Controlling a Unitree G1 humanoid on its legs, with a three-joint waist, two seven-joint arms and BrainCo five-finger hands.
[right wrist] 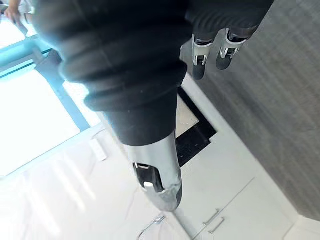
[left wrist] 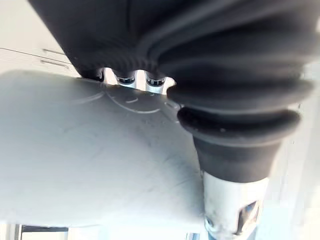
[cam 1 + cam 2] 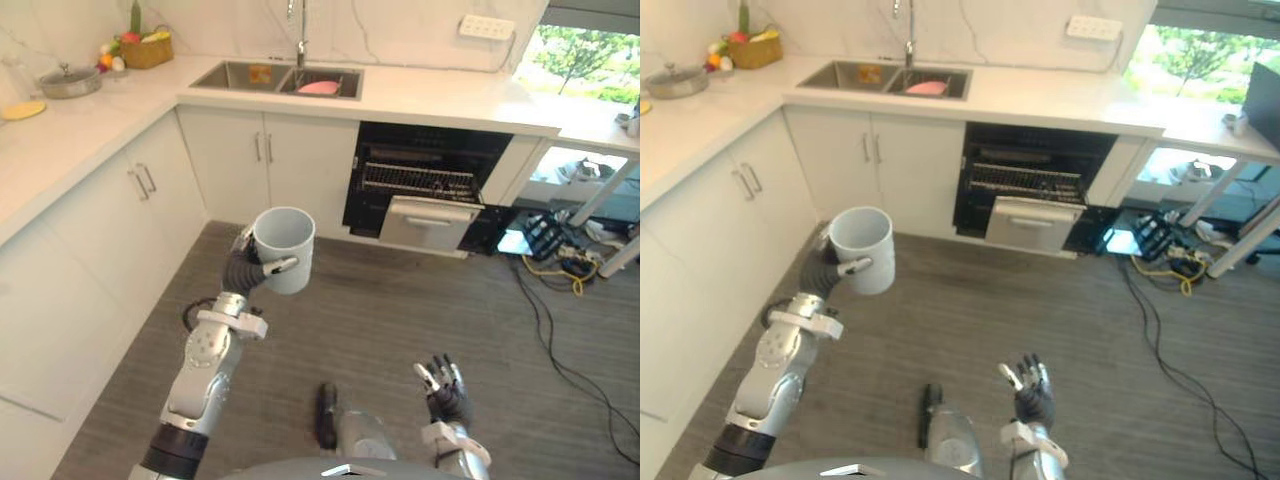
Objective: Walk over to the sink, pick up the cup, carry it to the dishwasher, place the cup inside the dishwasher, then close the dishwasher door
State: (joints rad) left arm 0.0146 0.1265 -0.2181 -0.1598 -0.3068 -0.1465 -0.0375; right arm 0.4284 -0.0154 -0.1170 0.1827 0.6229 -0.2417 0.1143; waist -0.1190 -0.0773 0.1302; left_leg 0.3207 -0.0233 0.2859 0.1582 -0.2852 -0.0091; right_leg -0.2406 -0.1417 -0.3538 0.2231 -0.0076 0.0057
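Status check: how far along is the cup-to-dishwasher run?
Pickup looks done: the left hand is curled round the cup, held over the floor. In hand: the carry; the dishwasher stands across the floor, its door open. Remaining: place the cup inside, close the door. Right hand idle, open.

I count one white cup (image 3: pixel 284 248), one dishwasher (image 3: pixel 425 185), two sink basins (image 3: pixel 225 78), one fruit basket (image 3: pixel 147 52) and one lidded pot (image 3: pixel 68 82).
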